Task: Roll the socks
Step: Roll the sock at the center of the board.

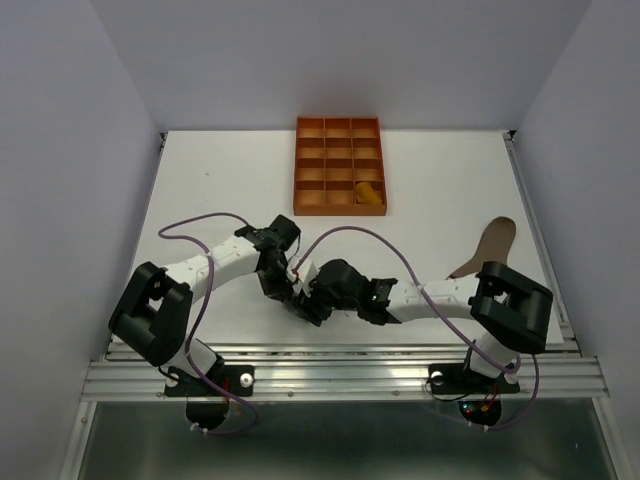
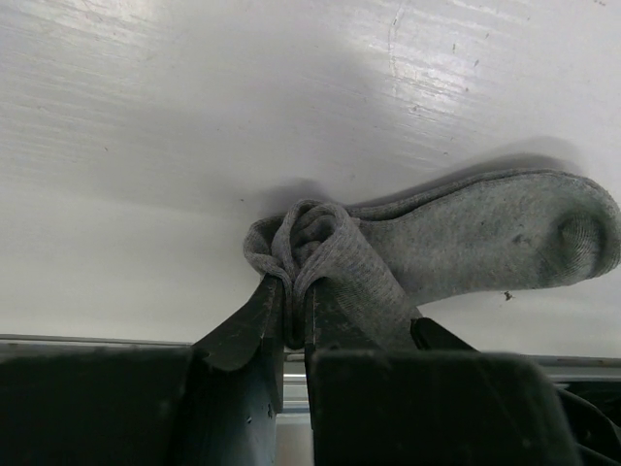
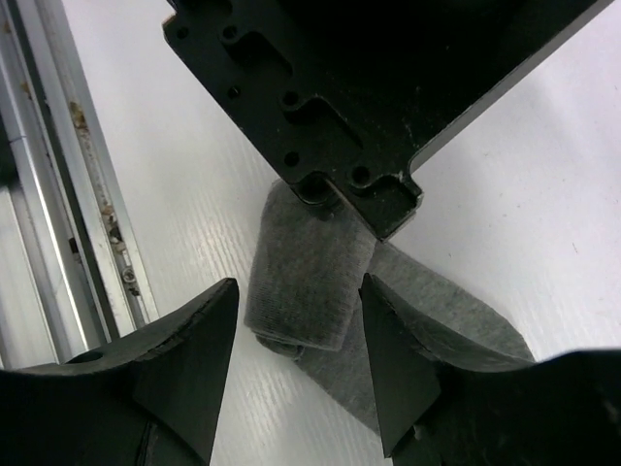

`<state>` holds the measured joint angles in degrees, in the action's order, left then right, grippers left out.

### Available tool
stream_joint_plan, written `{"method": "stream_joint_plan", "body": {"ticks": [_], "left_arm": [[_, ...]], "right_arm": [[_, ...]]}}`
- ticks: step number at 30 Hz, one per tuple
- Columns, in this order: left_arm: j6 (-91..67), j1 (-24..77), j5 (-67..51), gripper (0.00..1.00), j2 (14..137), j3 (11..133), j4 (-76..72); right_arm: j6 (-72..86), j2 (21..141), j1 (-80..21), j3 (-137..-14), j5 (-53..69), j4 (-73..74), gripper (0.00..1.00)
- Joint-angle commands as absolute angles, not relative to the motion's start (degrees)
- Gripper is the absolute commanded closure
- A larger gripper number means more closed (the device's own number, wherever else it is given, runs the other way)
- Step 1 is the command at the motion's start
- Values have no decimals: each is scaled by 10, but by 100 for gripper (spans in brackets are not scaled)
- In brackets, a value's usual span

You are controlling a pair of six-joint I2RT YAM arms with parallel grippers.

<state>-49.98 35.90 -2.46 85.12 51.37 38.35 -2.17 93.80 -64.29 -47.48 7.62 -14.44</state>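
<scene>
Left wrist view: the left claw, almost closed, pinches the rolled end of the grey sock on the tabletop near its front edge. The right claw stands half open around the roll. Rolling seems partway; next, wind toward the toe.

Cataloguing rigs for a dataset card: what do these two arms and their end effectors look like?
The left arm and right arm have white links between boxy black joint housings, each trailed by a looping purple cable. The left end effector and right end effector are black, with flat wedge-shaped fingers.
</scene>
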Motion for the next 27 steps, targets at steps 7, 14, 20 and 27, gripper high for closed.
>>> {"method": "stream_joint_plan", "body": {"ticks": [7, 14, 20, 27], "left_arm": [[-506, 358, -49, 100, 858, 530, 417], [-514, 358, -52, 100, 857, 527, 414], [-509, 359, -72, 100, 843, 524, 405], [-489, 290, -51, 89, 775, 511, 425]], "right_arm": [[-47, 965, -699, -490, -51, -150, 41], [-41, 1003, -734, -515, -100, -109, 43], [-47, 1047, -739, -533, -174, -89, 94], [-133, 1036, -739, -475, -153, -177, 99]]}}
